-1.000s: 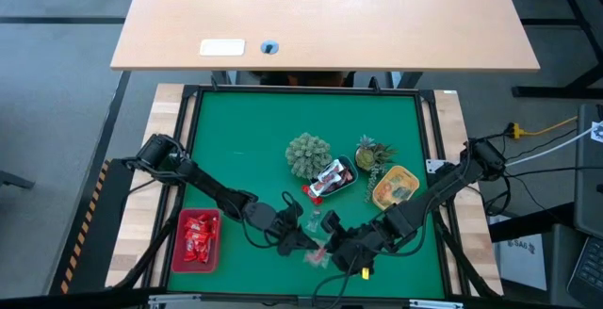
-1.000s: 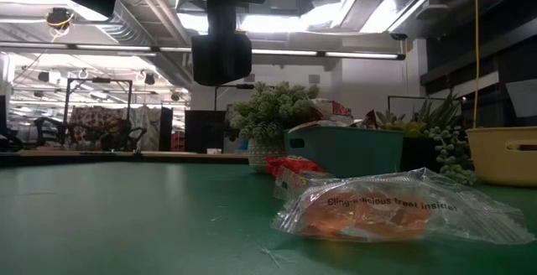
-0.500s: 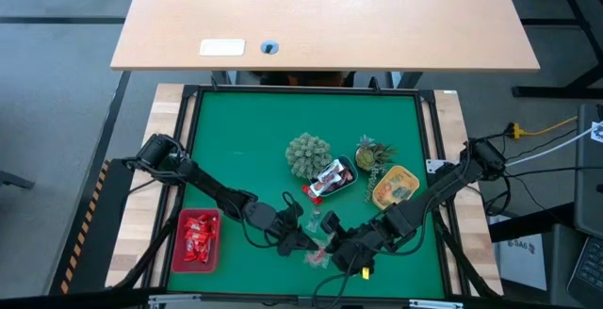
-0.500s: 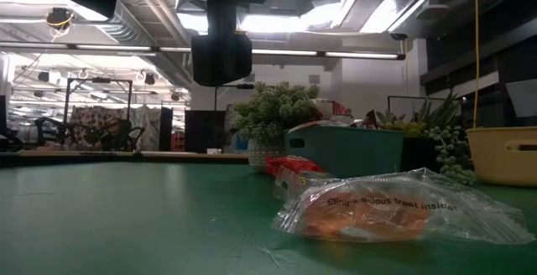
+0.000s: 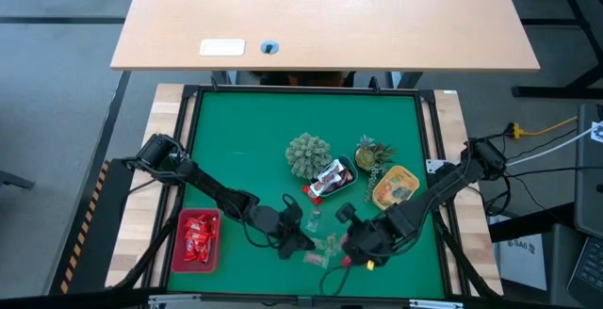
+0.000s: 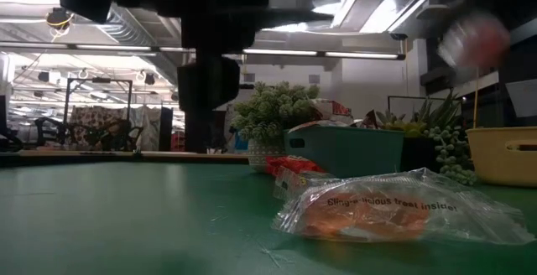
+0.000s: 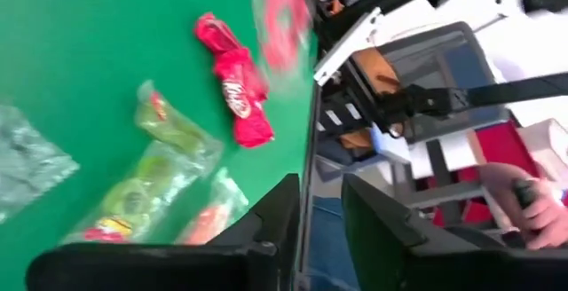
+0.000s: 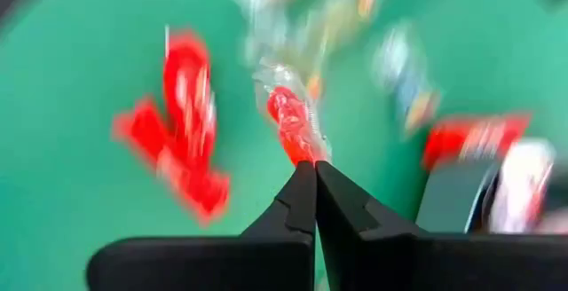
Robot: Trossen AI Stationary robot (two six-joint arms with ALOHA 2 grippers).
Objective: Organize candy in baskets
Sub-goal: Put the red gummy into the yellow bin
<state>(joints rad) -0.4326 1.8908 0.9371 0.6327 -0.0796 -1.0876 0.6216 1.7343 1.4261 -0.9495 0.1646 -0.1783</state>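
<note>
Since a second ago the right gripper (image 5: 350, 244) has lowered over the green mat and swung a little toward lower centre of the high view, its fingers (image 8: 302, 204) pressed together on a red sweet in a clear crinkled wrapper (image 8: 288, 118). Just left of it, the left gripper (image 5: 303, 244) shows its fingers (image 7: 282, 204) slightly apart with nothing between them.

Loose candy lies around both grippers at the lower centre of the bench (image 5: 236, 149): a twisted red KitKat piece (image 7: 235, 91), whose white logo can be read, and greenish clear packets (image 7: 164, 153). In the low view a clear plastic packet (image 6: 394, 212) with an orange sweet reads "Bling-a-licious treat inside!".

Red wrapped sweets fill the red rectangular basket (image 5: 198, 237) at lower left. Centre-right, the opaque teal basket (image 5: 331, 180) holds red and white wrappers; the yellow rounded basket (image 5: 395, 186) sits to its right. Two green spiky plant ornaments (image 5: 308, 153) (image 5: 372, 152) stand just behind those baskets, crowding them.
</note>
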